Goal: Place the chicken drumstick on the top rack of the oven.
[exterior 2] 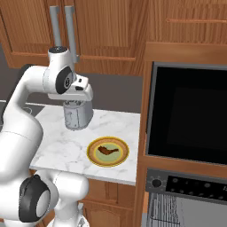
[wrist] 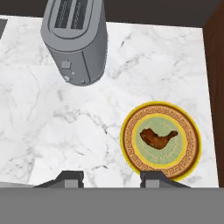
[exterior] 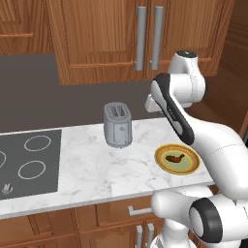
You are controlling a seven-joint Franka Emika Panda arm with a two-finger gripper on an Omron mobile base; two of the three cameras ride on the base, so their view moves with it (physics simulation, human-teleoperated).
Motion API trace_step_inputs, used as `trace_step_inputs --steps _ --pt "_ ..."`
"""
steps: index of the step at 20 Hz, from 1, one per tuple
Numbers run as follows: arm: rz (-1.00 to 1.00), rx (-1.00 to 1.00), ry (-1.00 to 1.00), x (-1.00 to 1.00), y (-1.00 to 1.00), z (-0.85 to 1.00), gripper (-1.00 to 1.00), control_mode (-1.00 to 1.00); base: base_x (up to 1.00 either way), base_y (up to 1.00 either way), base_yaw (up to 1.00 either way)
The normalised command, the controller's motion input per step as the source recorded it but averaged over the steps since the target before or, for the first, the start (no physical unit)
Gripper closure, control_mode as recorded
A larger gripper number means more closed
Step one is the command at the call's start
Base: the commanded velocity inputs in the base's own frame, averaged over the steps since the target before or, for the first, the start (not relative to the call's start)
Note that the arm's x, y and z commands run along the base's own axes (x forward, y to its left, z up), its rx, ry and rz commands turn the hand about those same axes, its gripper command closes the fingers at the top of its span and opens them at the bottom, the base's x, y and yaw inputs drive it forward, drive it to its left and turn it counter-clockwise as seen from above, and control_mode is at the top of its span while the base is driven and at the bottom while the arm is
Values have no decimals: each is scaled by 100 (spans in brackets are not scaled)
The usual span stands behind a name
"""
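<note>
the arm folds up over the marble bench [exterior: 92,164], its hand aimed straight down from well above, beside the grey toaster [wrist: 76,41]. the jaws [wrist: 111,178] stand apart, holding nothing. the chicken drumstick [wrist: 157,138] lies on the yellow plate [wrist: 131,153], at about 5 o'clock from the fingertips. the oven [exterior 2: 188,195] sits low at 4 o'clock from the plate.

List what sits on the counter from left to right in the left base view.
Stovetop → toaster → yellow plate with the chicken drumstick lying on it.
</note>
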Motion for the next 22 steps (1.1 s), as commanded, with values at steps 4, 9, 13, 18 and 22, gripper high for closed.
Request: trace_step_inputs --steps 4,9,13,18,22 --pt "-3 1 0 -14 0 -4 -100 -100 0 0 0" --pt "-42 16 11 -5 -44 -42 -100 -100 0 0 0" --pt "-51 14 11 -5 -56 -78 -100 -100 0 0 0" --pt "-36 2 9 0 -34 -74 -100 -100 0 0 0" --pt "-25 0 16 6 -56 -70 -100 -100 0 0 0"
